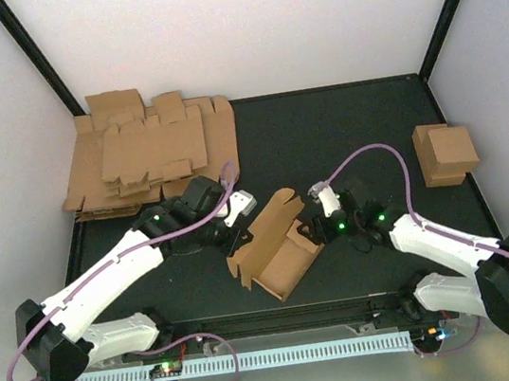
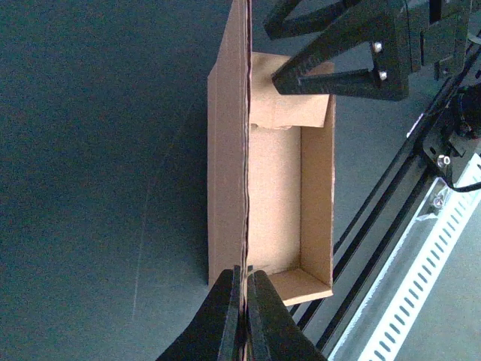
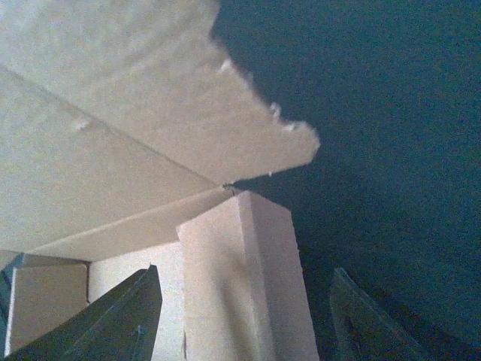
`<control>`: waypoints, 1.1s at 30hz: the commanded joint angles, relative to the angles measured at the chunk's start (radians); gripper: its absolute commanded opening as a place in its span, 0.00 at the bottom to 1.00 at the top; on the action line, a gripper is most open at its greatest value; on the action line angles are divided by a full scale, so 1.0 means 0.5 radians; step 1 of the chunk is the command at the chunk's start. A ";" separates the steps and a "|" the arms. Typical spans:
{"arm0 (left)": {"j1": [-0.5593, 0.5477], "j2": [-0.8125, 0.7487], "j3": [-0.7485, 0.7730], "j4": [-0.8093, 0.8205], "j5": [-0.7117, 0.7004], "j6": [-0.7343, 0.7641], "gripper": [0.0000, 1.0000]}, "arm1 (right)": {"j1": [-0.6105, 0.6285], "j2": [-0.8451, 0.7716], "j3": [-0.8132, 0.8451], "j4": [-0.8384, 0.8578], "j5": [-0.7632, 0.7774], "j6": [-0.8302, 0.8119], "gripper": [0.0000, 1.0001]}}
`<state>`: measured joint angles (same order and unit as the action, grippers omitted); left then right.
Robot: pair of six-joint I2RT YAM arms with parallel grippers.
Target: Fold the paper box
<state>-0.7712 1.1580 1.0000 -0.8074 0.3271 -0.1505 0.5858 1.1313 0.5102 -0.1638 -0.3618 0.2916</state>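
We find the paper box (image 1: 283,255) lying diagonally at frame centre. The left gripper (image 2: 242,301) pinches its upright panel; the right gripper (image 3: 248,301) straddles the upper-right end flap, jaws spread.

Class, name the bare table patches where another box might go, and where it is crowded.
Bare: the far-centre table between the pile of flat blanks and the small folded box. Crowded: near centre, where left hand and right hand flank the paper box.

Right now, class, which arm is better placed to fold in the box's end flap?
Right. The right claw, open, straddles the end flap of the paper box, while the left claw is shut on the upright panel, holding it steady.
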 commanded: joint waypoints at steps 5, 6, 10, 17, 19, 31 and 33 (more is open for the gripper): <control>0.021 -0.002 0.127 -0.013 0.044 0.005 0.01 | 0.191 0.058 0.041 -0.153 0.343 0.015 0.70; 0.023 -0.005 0.135 -0.021 0.044 0.006 0.02 | 0.218 0.079 0.045 -0.151 0.368 0.020 0.70; 0.028 -0.021 0.141 -0.039 0.041 0.006 0.02 | 0.328 0.151 0.072 -0.131 0.475 0.039 0.63; 0.039 -0.035 0.132 -0.051 0.097 0.009 0.01 | 0.449 0.164 0.081 -0.097 0.687 0.077 0.47; 0.041 -0.035 0.134 -0.059 0.111 0.012 0.01 | 0.468 0.156 0.081 -0.098 0.727 0.077 0.41; 0.069 -0.037 0.194 -0.116 0.157 0.013 0.01 | 0.591 0.176 0.117 -0.168 0.989 0.099 0.08; 0.070 -0.039 0.202 -0.118 0.167 0.013 0.02 | 0.597 0.180 0.121 -0.180 1.042 0.116 0.02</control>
<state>-0.7452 1.1580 1.0466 -0.8703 0.3767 -0.1497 0.8711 1.2163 0.5377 -0.2493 0.0830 0.3260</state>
